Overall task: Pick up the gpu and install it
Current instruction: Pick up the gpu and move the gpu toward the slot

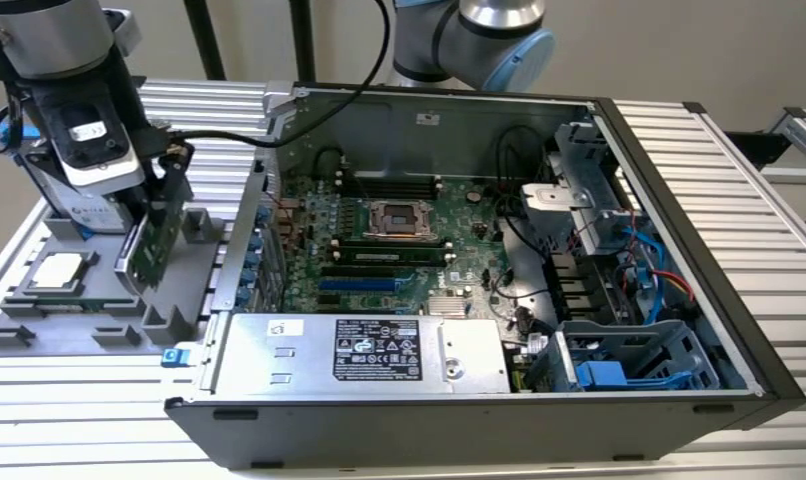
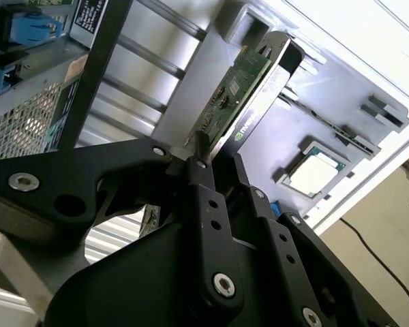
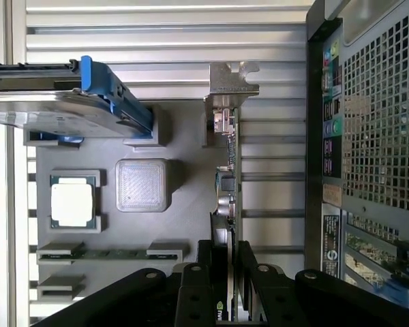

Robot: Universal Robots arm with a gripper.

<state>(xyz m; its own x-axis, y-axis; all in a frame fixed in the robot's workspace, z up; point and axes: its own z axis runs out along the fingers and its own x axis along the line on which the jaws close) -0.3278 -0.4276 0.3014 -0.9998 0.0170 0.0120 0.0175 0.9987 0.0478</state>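
The gpu is a thin card with a green circuit board and a black shroud, standing on edge over the grey parts tray at the exterior view's left. My gripper is shut on its upper edge. Both wrist views show the black fingers clamped on either face of the gpu. In the first wrist view the gpu appears edge-on, its silver bracket at the far end from my gripper. I cannot tell whether its lower edge still touches the tray.
The open computer case lies to the exterior view's right of the tray, with the motherboard, blue and black slots and power supply exposed. The tray also carries a processor, a memory stick and a blue-railed hard drive.
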